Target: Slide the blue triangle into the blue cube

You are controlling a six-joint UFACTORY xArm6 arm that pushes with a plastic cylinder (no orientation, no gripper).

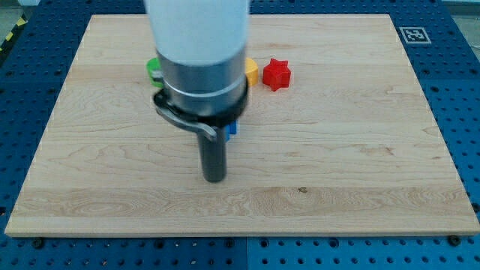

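Nearest us stands our arm (199,45), its wide pale body and dark collar hiding much of the board's (360,150) middle; the rod ends at my tip (215,178), bare, holding nothing, resting on open wood. Behind the arm, toward the view's top, sit a red star-like block (277,74), a yellow block (252,71) and a green block (153,67), both half hidden. Only a blue sliver (232,128) shows just above my tip; we cannot tell whether it is triangle or cube. We judge such blocks light, rigid and prone to spin, so push squarely on a flat face.
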